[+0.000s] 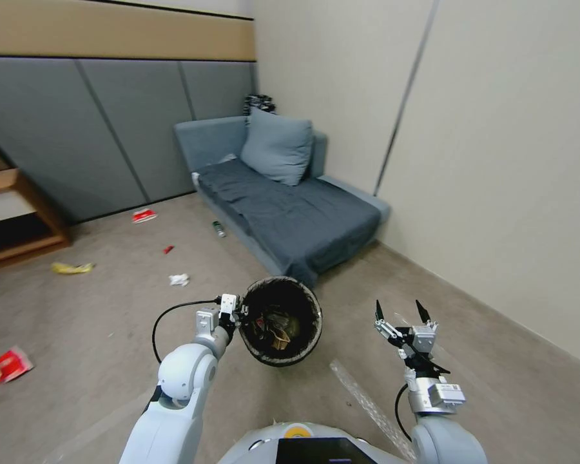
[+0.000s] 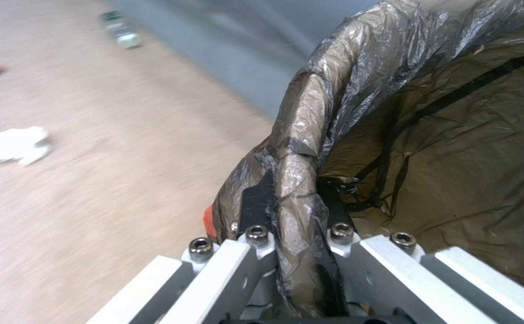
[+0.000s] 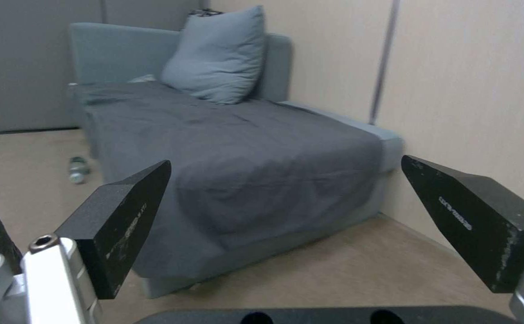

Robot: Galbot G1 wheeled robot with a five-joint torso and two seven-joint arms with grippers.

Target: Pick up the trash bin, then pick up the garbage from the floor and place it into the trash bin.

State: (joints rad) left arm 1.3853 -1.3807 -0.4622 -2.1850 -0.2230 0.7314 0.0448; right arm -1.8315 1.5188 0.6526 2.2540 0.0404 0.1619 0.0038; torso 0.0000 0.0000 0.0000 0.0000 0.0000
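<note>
Two end effectors in play. Left end effector (image 1: pixel 237 314) clenched on the rim of the trash bin (image 1: pixel 281 320), one finger outside and one inside the bag-wrapped lip, as seen close up in the left wrist view (image 2: pixel 295 211). Bin held off the floor, just ahead of the robot at about twelve o'clock, tilted so the mouth faces the head camera. Dark liner (image 2: pixel 454 135) folded over the rim; some scraps already lying inside the bin, too small to name. Right end effector (image 1: pixel 403 316) released, fingers spread wide and holding nothing, raised at about one o'clock, near the bin but apart from it.

First step judged done: bin picked up and carried. Second step judged only partly done, with plenty left on the floor. White tissue (image 1: pixel 179 280) nearest, at about eleven o'clock. Small red scrap (image 1: pixel 168 249) beyond it. Small bottle (image 1: pixel 219 228) lying just beside the front edge of the sofa (image 1: pixel 303 219). Red-and-white wrapper (image 1: pixel 144 216) farther off near the grey wall panels. Yellow wrapper (image 1: pixel 71 267) at about ten o'clock, near the wooden shelf (image 1: pixel 19 219). Another red-and-white wrapper (image 1: pixel 8 365) at about nine o'clock, well apart from the rest.

Six pieces still to gather, by this count.
</note>
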